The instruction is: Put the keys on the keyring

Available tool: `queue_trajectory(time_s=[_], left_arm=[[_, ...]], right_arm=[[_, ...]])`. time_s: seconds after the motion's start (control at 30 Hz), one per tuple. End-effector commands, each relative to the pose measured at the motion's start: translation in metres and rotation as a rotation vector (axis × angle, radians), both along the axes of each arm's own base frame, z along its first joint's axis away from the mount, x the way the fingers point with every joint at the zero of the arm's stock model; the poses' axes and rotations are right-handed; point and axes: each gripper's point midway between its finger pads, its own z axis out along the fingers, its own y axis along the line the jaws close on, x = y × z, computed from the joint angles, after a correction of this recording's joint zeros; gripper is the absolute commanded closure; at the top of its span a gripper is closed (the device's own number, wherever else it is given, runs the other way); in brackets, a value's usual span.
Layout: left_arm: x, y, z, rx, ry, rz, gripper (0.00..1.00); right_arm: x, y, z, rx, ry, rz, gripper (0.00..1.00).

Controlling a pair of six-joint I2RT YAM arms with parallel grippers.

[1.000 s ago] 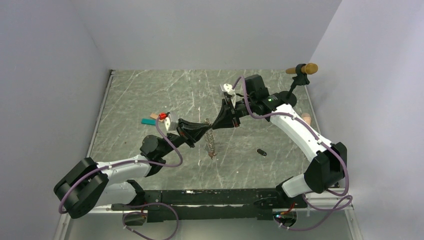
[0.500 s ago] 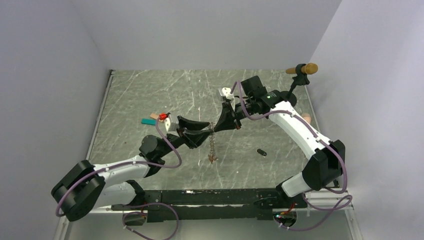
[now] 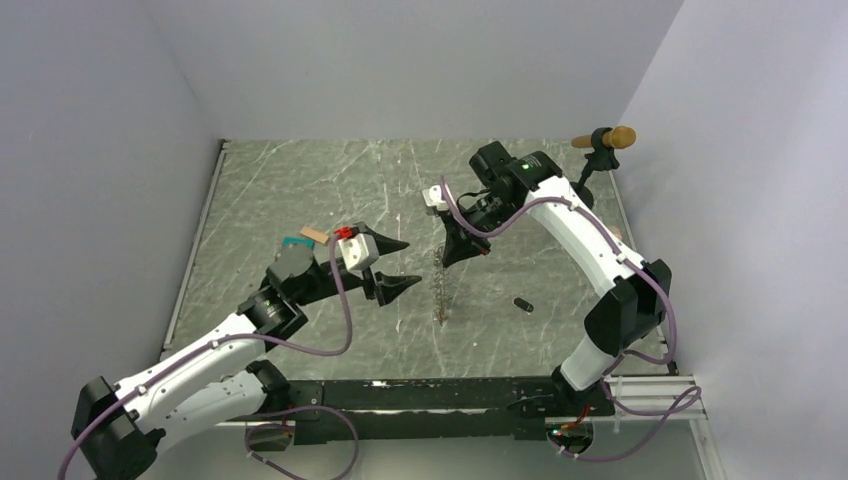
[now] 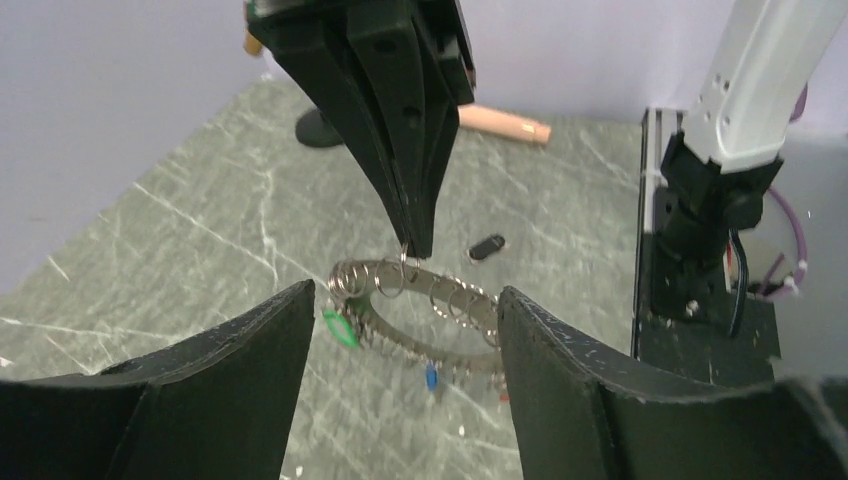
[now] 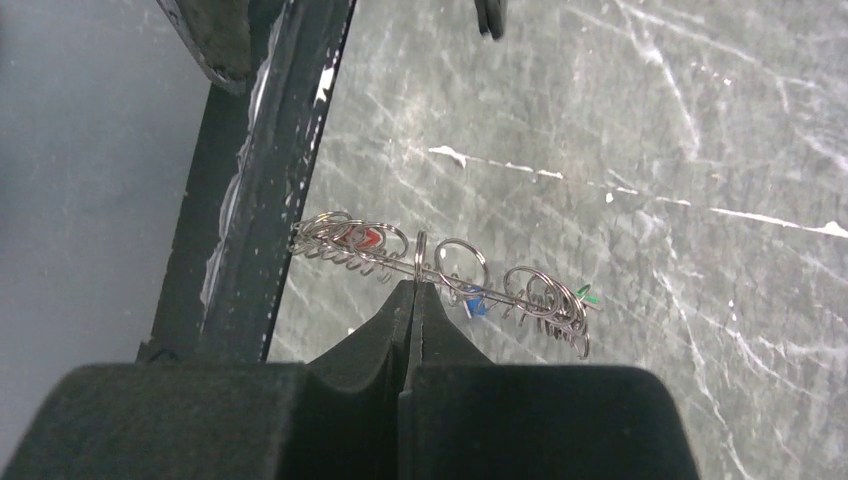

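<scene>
Nearest, left end effector (image 3: 410, 262) spread apart, empty, just short of the keyring (image 3: 440, 292). Beyond, right end effector (image 5: 413, 290) pinched together on its top wire: jagged loop of thin silver rings, tiny plastic-headed keys (image 4: 340, 328) dangling, above veined grey stone tabletop (image 3: 300, 180).

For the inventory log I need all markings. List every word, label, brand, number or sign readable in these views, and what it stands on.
None: no text can be read in any view.
On the keyring and its keys, any stamp is too small to tell.
On the red tab at the left wrist, no lettering can be made out.
On the teal block and tan block, no marking shows.
</scene>
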Motion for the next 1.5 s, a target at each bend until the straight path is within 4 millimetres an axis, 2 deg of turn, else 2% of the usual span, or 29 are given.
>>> queue_trajectory(time_s=[0.0,0.23,0.4,0.67,1.1,1.23,1.3,1.33,1.47], left_arm=[[-0.003,-0.004,-0.027,0.186,0.014,-0.062,0.29],[0.005,-0.026,-0.023,0.156,0.041,-0.104,0.44],[0.010,-0.039,-0.027,0.145,0.054,-0.095,0.48],[0.013,-0.042,-0.023,0.087,0.056,-0.068,0.55],[0.017,-0.051,-0.031,0.097,0.079,-0.086,0.69],[0.016,-0.054,-0.031,0.101,0.081,-0.102,0.81],[0.014,-0.055,-0.031,0.102,0.082,-0.112,0.97],[0.014,-0.055,-0.032,0.104,0.083,-0.117,1.00],[0.010,-0.054,-0.031,0.066,0.115,-0.116,1.00]], right_arm=[[-0.006,-0.004,0.010,-0.061,-0.053,0.041,1.00],[-0.004,0.000,0.010,-0.088,-0.061,0.032,1.00],[-0.006,0.003,0.009,-0.088,-0.047,0.042,1.00],[-0.009,0.004,0.007,-0.083,-0.033,0.053,1.00],[-0.013,0.006,0.011,-0.062,-0.027,0.063,1.00],[-0.013,0.007,0.011,-0.056,-0.023,0.066,1.00],[-0.014,0.007,0.010,-0.055,-0.020,0.067,1.00],[-0.014,0.006,0.010,-0.055,-0.020,0.067,1.00],[-0.015,0.008,0.010,-0.046,-0.012,0.066,1.00]])
